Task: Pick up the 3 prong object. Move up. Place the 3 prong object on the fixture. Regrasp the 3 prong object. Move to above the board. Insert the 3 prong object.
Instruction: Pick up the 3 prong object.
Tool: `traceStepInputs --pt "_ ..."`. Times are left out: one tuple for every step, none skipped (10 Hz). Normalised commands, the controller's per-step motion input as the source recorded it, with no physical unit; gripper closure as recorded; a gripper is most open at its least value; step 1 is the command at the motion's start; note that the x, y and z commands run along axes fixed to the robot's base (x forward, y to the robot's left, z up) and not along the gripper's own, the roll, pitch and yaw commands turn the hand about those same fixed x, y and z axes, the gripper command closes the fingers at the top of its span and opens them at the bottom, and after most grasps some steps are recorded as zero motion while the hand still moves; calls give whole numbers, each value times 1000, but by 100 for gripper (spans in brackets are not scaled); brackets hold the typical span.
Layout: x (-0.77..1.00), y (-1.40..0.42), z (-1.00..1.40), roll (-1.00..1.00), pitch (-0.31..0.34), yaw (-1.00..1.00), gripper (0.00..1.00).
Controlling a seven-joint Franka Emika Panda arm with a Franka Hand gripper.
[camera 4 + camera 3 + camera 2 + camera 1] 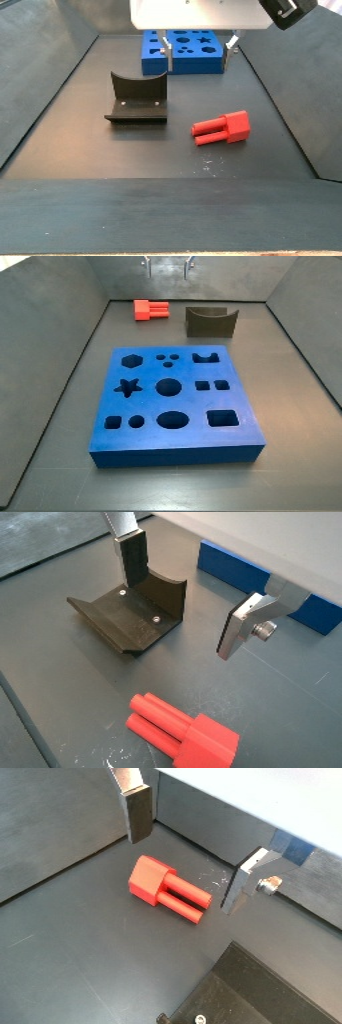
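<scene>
In a wrist view the gripper (187, 856) hangs spread wide and empty above the 3 prong object (168, 888), which lies flat on the floor. In another wrist view the fixture (134, 614) stands near it, the board (261, 584) beyond. In a side view the red piece (222, 127) lies beside the fixture; best to descend centred and pinch its block end squarely.

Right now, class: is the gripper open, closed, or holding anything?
Gripper: open, empty, above the floor; the 3 prong object lies below, untouched by the fingers.
</scene>
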Motion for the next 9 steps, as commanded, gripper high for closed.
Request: traceStepInputs --pt "0 0 0 -14 0 0 0" --pt "-91 0 0 0 -80 0 0" --pt "-117 0 -149 0 -126 -511 0" --pt "-43 123 -409 0 0 -849 0" --pt "-89 103 -471 0 0 -869 0" --pt "-109 169 -517 0 0 -806 0" --pt "-166 383 -546 0 0 -586 0" --pt "-83 437 -569 0 46 -546 0" --pt "-77 389 -563 0 86 -600 0"
